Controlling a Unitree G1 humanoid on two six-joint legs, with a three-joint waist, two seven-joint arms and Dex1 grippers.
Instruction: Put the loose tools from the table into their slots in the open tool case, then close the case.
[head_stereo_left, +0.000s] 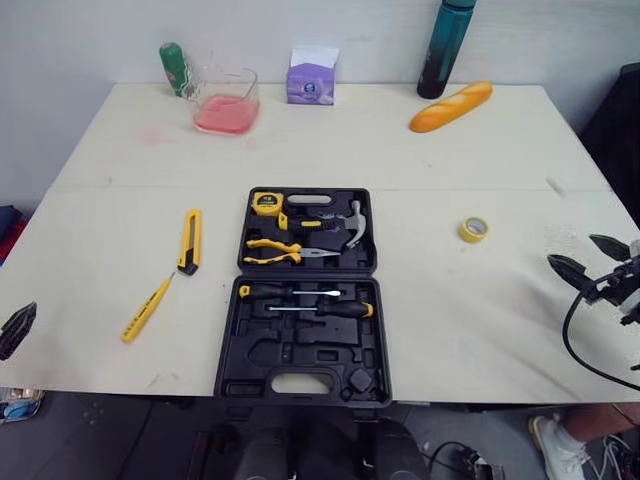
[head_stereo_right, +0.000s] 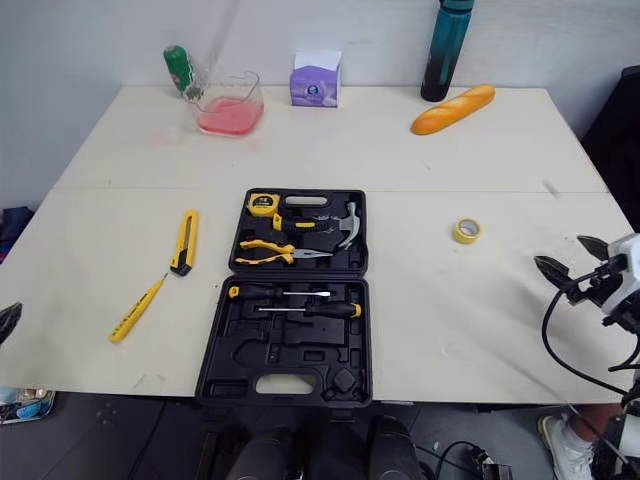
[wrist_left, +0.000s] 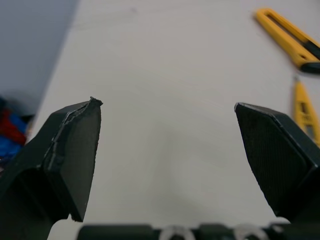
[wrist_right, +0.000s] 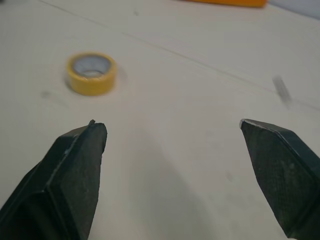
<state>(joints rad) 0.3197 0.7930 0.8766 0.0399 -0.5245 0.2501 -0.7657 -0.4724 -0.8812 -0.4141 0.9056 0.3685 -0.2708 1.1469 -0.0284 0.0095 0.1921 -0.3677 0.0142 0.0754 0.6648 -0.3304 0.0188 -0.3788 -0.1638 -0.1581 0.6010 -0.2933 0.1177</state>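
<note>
The left claw (wrist_left: 167, 102) stands wide open and empty, low over the near left corner of the table (head_stereo_left: 480, 320). The right claw (wrist_right: 171, 122) is spread just as wide and holds nothing, over the table near its right edge. Ahead of the left claw and to its right lies the yellow screwdriver (head_stereo_left: 146, 308), slanted, with its handle toward the near left and its tip pointing away toward the case. Just past that tip is the yellow and black box cutter (head_stereo_left: 189, 240), its long axis running almost straight away from the robot, parallel to the case's left side. Both lie apart from the open tool case (head_stereo_left: 305, 290), which sits in the middle of the table. Its far half already holds a tape measure, pliers and a hammer, and its near half holds two screwdrivers above several bare slots. The roll of yellow tape (head_stereo_left: 473, 229) lies flat on the other side of the case, ahead of the right claw and to its left. By my reckoning the left arm should take the screwdriver first, gripping across its slanted shaft, while the tape falls to the right arm.
</note>
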